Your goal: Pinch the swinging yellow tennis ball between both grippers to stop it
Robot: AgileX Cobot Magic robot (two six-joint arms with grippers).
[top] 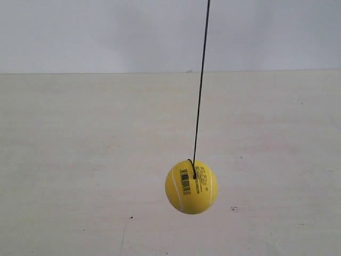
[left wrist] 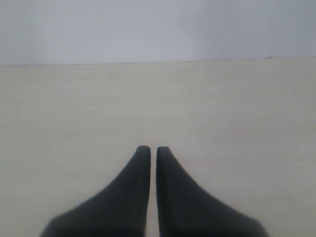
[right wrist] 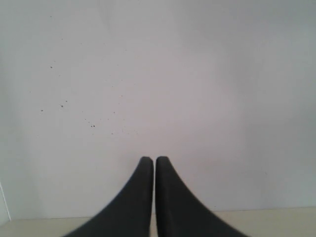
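I am pointing my left hand [left wrist: 153, 150], clenched, across the surface [left wrist: 74, 123], and my right hand [right wrist: 154, 160], clenched, at the wall [right wrist: 197, 74].

left hand [left wrist: 149, 149] jaws nearly together, holding nothing, right hand [right wrist: 149, 160] likewise

One yellow tennis ball [top: 191, 187], one black string [top: 201, 80], two hands, left hand [left wrist: 153, 148], right hand [right wrist: 150, 159], one table [top: 80, 160]
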